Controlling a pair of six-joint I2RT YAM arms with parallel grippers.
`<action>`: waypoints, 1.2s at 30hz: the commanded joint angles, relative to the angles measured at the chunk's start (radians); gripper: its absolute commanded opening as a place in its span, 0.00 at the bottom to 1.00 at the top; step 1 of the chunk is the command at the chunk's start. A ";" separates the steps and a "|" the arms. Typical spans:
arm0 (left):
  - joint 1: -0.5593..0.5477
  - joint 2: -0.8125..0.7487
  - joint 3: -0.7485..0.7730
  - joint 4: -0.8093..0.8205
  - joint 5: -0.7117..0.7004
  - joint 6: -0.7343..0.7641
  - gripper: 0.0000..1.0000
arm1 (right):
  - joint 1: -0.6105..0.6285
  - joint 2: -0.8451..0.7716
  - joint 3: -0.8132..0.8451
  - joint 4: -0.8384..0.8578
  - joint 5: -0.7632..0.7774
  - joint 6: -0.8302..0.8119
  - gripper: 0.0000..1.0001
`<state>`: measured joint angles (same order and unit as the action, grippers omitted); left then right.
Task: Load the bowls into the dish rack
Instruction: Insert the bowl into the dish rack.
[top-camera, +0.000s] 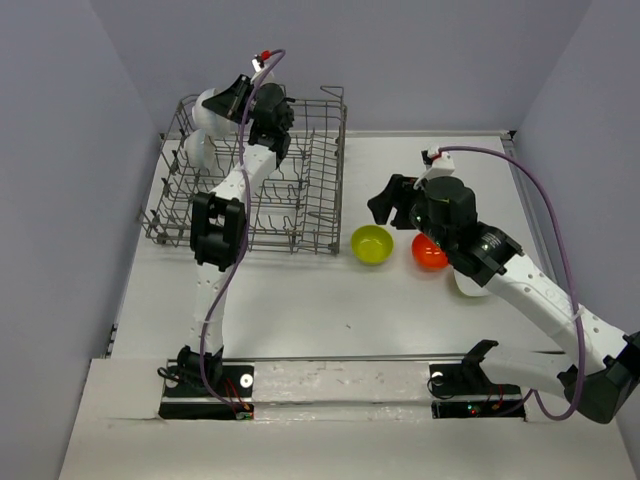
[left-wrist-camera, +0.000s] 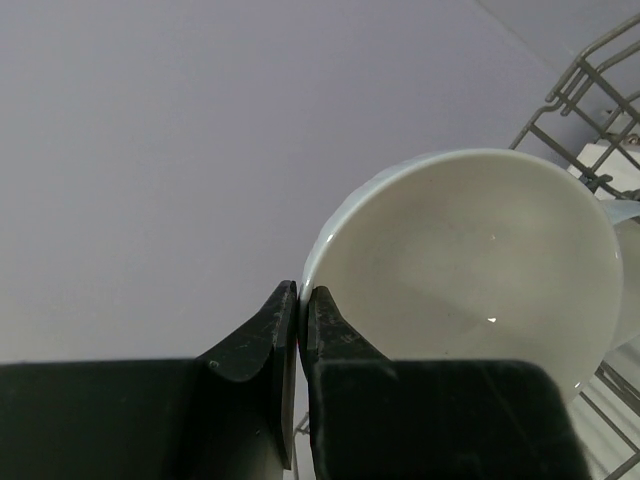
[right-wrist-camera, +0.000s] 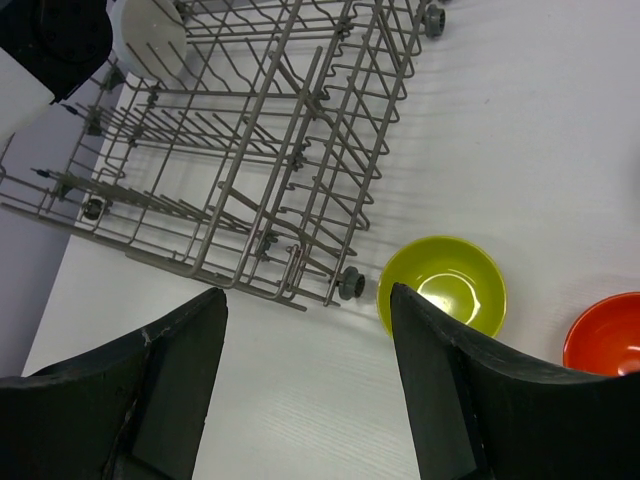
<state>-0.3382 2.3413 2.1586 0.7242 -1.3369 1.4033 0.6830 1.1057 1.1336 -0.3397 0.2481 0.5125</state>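
Likely five bowls (top-camera: 371, 244); one dish rack (top-camera: 300, 215).

Robot lab cell, not a kitchen. Shut in by plain lilac walls (top-camera: 70, 150) around a white table (top-camera: 330, 300), with a left arm (top-camera: 217, 230) and right arm (top-camera: 530, 285) bolted at the near edge and purple cables (top-camera: 480, 150) looping off them. Set with a rack (top-camera: 320, 190), a white bowl (top-camera: 210, 108), a green bowl (top-camera: 371, 244) and an orange bowl (top-camera: 430, 254).
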 joint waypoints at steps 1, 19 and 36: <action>0.013 -0.005 0.015 0.135 0.027 0.065 0.00 | 0.012 -0.024 -0.023 0.063 0.017 -0.011 0.72; 0.024 0.136 0.027 0.285 0.053 0.221 0.00 | 0.012 -0.026 -0.075 0.116 0.046 -0.014 0.72; 0.028 0.118 -0.086 0.408 0.147 0.362 0.00 | 0.012 -0.040 -0.103 0.133 0.045 -0.011 0.72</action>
<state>-0.3157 2.5221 2.0834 1.0180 -1.2282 1.7348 0.6830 1.0901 1.0367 -0.2691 0.2775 0.5117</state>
